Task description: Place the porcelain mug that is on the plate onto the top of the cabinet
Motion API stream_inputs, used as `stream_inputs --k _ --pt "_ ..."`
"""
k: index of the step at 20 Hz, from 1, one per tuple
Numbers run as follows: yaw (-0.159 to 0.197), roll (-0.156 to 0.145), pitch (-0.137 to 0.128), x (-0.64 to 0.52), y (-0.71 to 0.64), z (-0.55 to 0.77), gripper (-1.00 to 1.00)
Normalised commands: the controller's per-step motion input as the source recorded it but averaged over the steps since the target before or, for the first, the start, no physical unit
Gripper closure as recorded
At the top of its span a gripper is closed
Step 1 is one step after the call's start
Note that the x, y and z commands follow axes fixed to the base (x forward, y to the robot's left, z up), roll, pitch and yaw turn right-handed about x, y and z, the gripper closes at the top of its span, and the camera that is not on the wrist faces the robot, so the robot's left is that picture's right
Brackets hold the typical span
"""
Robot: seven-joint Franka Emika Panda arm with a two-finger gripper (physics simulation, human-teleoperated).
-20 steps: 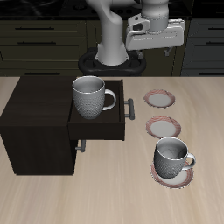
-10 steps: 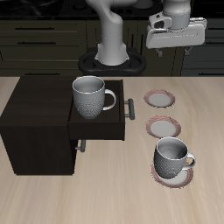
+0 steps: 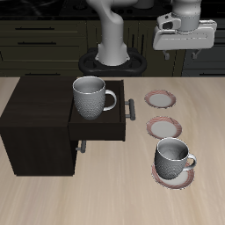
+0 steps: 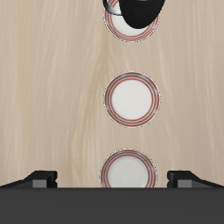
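Observation:
The porcelain mug [image 3: 173, 157] stands upright on the plate [image 3: 174, 177] nearest the table's front edge, its handle pointing away from the cabinet. In the wrist view the mug [image 4: 140, 9] shows only in part, with its dark outer side, on its plate [image 4: 122, 31]. The near-black cabinet [image 3: 35, 119] stands beside the plates, and its top is bare. My gripper [image 3: 182, 54] is open and empty. It hangs high above the back of the table, over the far end of the row of plates and far from the mug. Its fingertips [image 4: 42, 178] show in the wrist view.
A look-alike mug [image 3: 90, 97] sits in the cabinet's pulled-out drawer [image 3: 101, 127], which has a grey bar handle [image 3: 130, 109]. Two empty plates [image 3: 160, 99] [image 3: 164, 128] lie behind the mug's plate. They also show in the wrist view [image 4: 128, 171] [image 4: 132, 96].
My gripper has moved sideways away from the cabinet and slightly up, ending above the row of plates. The mugs, plates and cabinet have not moved.

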Motion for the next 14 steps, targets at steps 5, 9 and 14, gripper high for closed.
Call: stream_inputs --k 5,9,14 --pt "-0.012 -0.001 0.013 0.31 0.16 0.03 -1.00" --pt "0.010 -0.034 0.005 0.38 0.07 -0.03 -1.00" --pt "-0.010 -0.016 -0.008 0.35 0.01 0.06 -1.00"
